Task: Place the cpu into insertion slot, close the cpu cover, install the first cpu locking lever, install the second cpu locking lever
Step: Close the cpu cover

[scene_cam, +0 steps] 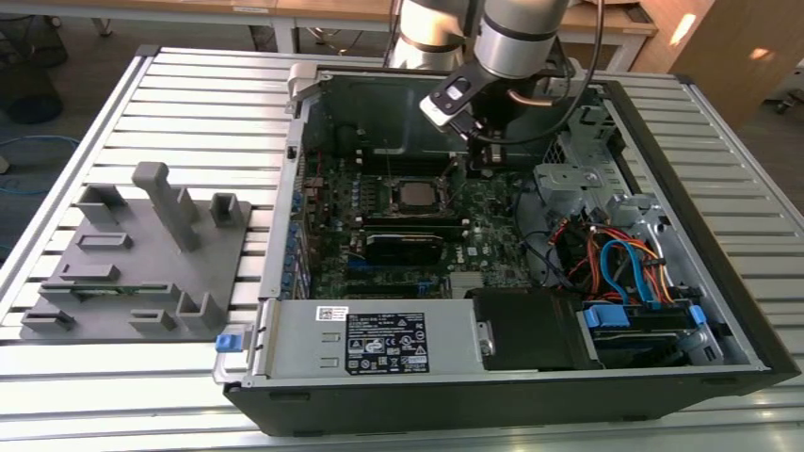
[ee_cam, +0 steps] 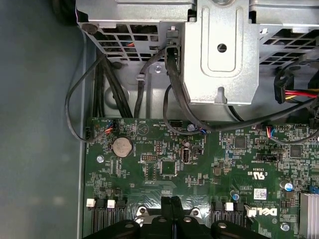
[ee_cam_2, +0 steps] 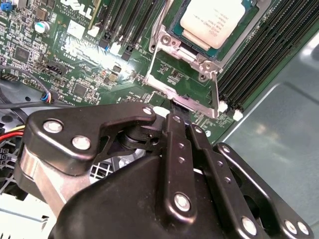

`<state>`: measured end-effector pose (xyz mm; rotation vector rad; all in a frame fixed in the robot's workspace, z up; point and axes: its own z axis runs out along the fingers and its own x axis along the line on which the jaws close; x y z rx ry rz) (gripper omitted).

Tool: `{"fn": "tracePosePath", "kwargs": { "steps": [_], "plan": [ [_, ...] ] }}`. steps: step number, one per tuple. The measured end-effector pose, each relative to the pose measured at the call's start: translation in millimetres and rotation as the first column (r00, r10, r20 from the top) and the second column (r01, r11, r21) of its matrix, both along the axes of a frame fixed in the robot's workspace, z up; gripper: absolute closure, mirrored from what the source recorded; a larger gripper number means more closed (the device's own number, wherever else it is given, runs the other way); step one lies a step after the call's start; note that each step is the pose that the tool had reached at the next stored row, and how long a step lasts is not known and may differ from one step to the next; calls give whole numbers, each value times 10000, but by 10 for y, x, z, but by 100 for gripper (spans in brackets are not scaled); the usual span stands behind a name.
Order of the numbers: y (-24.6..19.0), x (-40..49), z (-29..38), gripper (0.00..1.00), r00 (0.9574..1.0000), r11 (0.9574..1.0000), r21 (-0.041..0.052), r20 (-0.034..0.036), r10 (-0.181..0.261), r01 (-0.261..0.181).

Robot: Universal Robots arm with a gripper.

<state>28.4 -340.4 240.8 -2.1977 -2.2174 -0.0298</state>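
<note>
Slatted table (scene_cam: pixel 188 94), open PC case (scene_cam: pixel 503 414). cpu (scene_cam: pixel 419 195) seated in insertion slot (scene_cam: pixel 392 195), centre of exterior view. cpu cover (ee_cam_2: pixel 167 42) looks open, not certain. Gripper (ee_cam_2: pixel 178 105) fingers pinched together, empty, tips just beside cover edge.

cpu (ee_cam_2: pixel 217 20) seated in insertion slot (ee_cam_2: pixel 167 42), cpu cover (ee_cam_2: pixel 204 63) open.

cpu (ee_cam_2: pixel 214 21): pale matt metal top | cpu cover (ee_cam_2: pixel 204 64): bright bare metal | gripper (ee_cam_2: pixel 180 119): matt black, probably metal
</note>
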Motion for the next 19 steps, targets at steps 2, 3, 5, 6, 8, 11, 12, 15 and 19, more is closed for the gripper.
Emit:
{"fn": "tracePosePath", "kwargs": {
  "steps": [2,3,5,6,8,11,12,15,19],
  "plan": [
    [0,-6,0,90,10000,10000,0,0,0,0],
    [0,-8,0,90,10000,10000,0,0,0,0],
    [0,-11,0,90,10000,10000,-1,0,0,0],
    [0,-16,0,90,10000,10000,0,0,-1,1],
    [0,-20,0,90,10000,10000,0,0,0,0],
    [0,-28,0,90,10000,10000,0,0,0,0],
    [0,-31,0,90,10000,10000,0,0,-1,1],
    [0,-39,0,90,10000,10000,0,0,0,0],
    [0,-47,0,90,10000,10000,0,0,1,-1]
  ]
}}
